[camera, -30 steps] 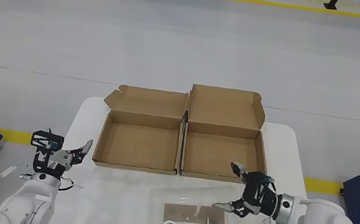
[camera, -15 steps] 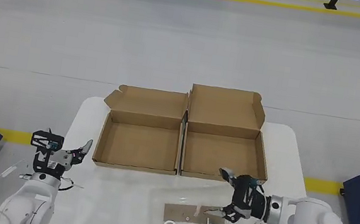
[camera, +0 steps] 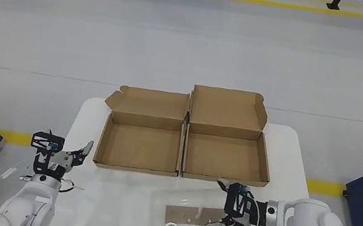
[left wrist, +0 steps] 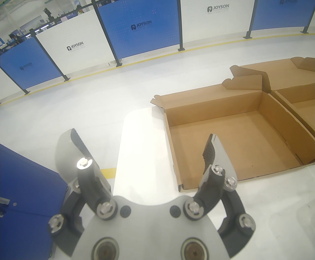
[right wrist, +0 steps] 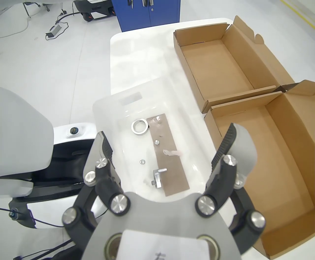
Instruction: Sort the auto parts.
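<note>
Your R gripper [camera: 220, 206] sits lower right in the top view. Its fingers are spread wide w/ nothing btwn them, and it's over the right end of the clear tray [right wrist: 105, 105]. The metal bracket [right wrist: 157, 178] lies just under it, at the edge of the brown strip [right wrist: 176, 177]. The ring [right wrist: 134, 128] lies near the strip's other end, w/ a small washer [right wrist: 142, 161] btwn the two. Your L gripper [left wrist: 142, 136] is lower left, also spread and holding nothing, well apart from the tray. The left box [camera: 140, 146] and right box [camera: 225, 156] sit open, side by side, at frame centre.
</note>
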{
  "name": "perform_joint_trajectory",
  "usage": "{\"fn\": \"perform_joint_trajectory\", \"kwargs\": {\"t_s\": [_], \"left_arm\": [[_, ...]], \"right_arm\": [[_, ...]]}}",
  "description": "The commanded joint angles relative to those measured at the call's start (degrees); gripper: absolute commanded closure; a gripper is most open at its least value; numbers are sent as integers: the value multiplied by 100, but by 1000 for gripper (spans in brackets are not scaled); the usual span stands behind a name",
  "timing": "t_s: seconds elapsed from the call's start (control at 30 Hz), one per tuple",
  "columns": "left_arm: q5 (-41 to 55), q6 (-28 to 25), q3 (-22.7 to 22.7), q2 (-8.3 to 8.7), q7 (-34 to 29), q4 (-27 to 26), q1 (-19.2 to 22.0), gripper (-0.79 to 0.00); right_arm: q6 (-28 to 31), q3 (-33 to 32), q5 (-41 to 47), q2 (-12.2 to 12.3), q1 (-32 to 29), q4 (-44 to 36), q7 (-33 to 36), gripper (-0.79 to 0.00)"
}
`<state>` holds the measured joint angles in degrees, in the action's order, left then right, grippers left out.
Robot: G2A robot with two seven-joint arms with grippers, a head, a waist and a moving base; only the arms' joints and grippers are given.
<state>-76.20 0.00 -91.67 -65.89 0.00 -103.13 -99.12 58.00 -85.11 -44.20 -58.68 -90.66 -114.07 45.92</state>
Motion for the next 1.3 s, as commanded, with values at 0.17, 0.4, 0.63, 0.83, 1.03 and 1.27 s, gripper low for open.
{"fn": "perform_joint_trajectory", "kwargs": {"t_s": [0.17, 0.4, 0.63, 0.83, 1.03, 1.27], "left_arm": [[0, 0, 0, 0, 0, 0, 0, -785], [0, 0, 0, 0, 0, 0, 0, -785], [0, 0, 0, 0, 0, 0, 0, -785], [0, 0, 0, 0, 0, 0, 0, -785], [0, 0, 0, 0, 0, 0, 0, -785], [0, 0, 0, 0, 0, 0, 0, -785]], "right_arm": [[-230, 345, -506, 118, 81, -45, 267, -785], [-412, 1249, -887, 582, 712, 86, 450, -785], [-417, 1508, -981, 705, 884, 136, 455, -785], [-491, 1493, -1032, 706, 890, 85, 405, -785], [-518, 1909, -1483, 887, 1115, -107, 555, -785], [-832, 3036, -1156, 1349, 2099, 111, 870, -785]]}}
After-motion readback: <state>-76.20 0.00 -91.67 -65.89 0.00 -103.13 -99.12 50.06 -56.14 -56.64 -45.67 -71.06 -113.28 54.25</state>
